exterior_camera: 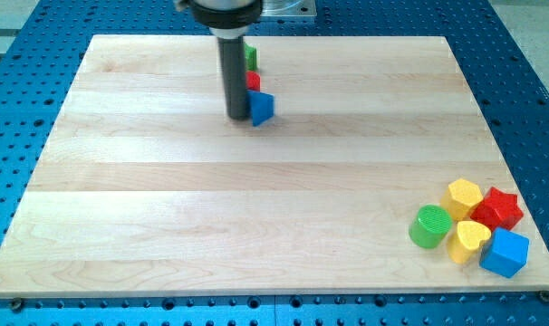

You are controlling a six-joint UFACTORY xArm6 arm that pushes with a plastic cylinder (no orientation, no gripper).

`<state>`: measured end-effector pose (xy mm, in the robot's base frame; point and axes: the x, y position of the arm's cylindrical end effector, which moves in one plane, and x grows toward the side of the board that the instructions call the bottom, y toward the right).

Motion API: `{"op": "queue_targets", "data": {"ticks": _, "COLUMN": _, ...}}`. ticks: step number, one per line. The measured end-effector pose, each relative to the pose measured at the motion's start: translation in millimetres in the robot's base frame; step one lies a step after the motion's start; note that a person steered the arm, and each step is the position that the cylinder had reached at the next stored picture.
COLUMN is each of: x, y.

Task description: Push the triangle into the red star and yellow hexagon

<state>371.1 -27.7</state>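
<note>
A blue triangle block (262, 108) lies near the board's top middle. My tip (237, 116) stands right against the triangle's left side. A red block (254, 81) and a green block (251, 58) sit just above the triangle, both partly hidden by the rod. The red star (498, 209) and the yellow hexagon (464, 196) lie side by side at the view's lower right, far from the triangle.
A green cylinder (430, 225), a yellow heart-like block (468, 240) and a blue cube (505, 252) cluster with the star and hexagon at the lower right. The wooden board (166, 226) rests on a blue perforated table.
</note>
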Motion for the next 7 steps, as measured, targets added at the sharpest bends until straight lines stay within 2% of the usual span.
{"op": "queue_targets", "data": {"ticks": 2, "x": -2.0, "y": 103.8}}
{"op": "queue_targets", "data": {"ticks": 3, "x": -35.6, "y": 165.4}}
{"op": "queue_targets", "data": {"ticks": 4, "x": -42.0, "y": 178.2}}
{"op": "queue_targets", "data": {"ticks": 6, "x": -3.9, "y": 183.2}}
{"op": "queue_targets", "data": {"ticks": 7, "x": -7.6, "y": 182.6}}
